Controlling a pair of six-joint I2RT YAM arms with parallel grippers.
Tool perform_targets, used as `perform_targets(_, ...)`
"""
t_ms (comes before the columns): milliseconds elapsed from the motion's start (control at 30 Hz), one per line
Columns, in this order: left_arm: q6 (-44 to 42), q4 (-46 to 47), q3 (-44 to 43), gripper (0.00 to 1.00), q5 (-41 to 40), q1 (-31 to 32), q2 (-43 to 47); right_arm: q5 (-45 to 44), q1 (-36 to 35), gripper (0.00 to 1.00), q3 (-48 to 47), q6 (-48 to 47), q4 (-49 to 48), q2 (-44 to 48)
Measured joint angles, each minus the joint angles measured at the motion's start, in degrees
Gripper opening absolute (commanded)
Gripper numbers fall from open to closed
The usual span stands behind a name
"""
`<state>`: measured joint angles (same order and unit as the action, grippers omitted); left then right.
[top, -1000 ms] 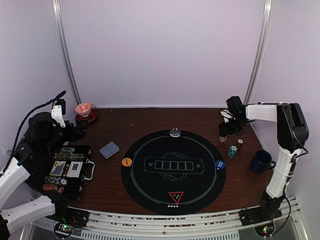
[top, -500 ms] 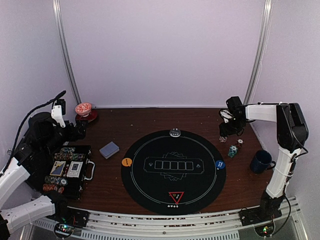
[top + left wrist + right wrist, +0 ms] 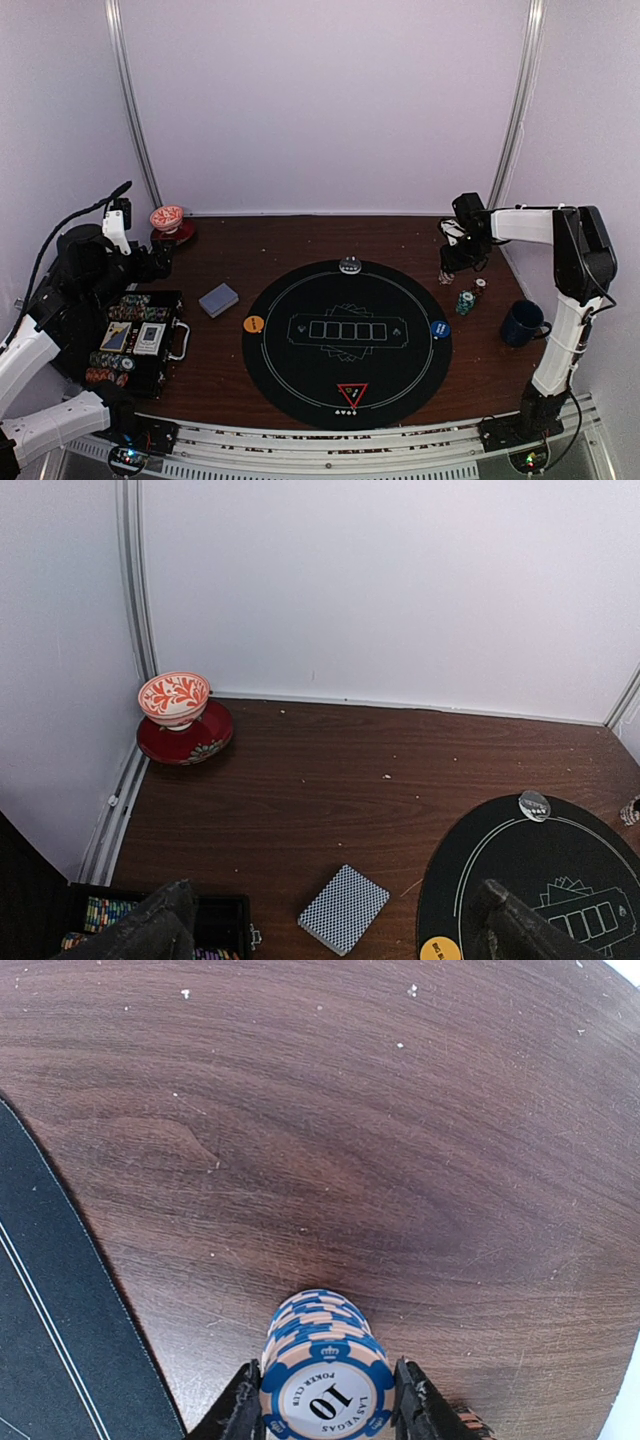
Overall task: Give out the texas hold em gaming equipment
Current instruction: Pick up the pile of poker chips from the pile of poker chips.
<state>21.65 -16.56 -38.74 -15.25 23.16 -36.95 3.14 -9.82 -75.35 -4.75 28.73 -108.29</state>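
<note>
Right jaws pinch one blue chip stack; left jaws spread wide. One card deck, one orange button.

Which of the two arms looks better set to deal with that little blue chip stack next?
Probably the right. The right gripper sits low at the blue chip stack, a finger on each side, just off the mat's right edge. The left gripper hangs open on the opposite side, by the chip case.
</note>
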Motion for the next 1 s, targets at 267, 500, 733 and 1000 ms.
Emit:
perform_targets(267, 0.0, 0.0, 0.0, 0.98, 0.07, -0.35, 0.0, -0.24, 0.0, 0.3, 0.37, -0.02, -0.7, 0.11)
perform_targets(500, 0.04, 0.0, 0.0, 0.98, 0.09, -0.42, 0.02, -0.13, 0.0, 0.3, 1.64, -0.66, -1.29, 2.03)
perform_targets(733, 0.2, 0.0, 0.0, 0.98, 0.09, -0.63, 0.02, 1.01, 0.0, 0.28, 1.79, -1.57, -1.27, 6.29)
perform_targets(1000, 0.35, 0.02, 0.0, 0.98, 0.11, -0.72, 0.33, 4.92, -0.07, 0.27, 2.67, -3.3, 0.17, 13.75)
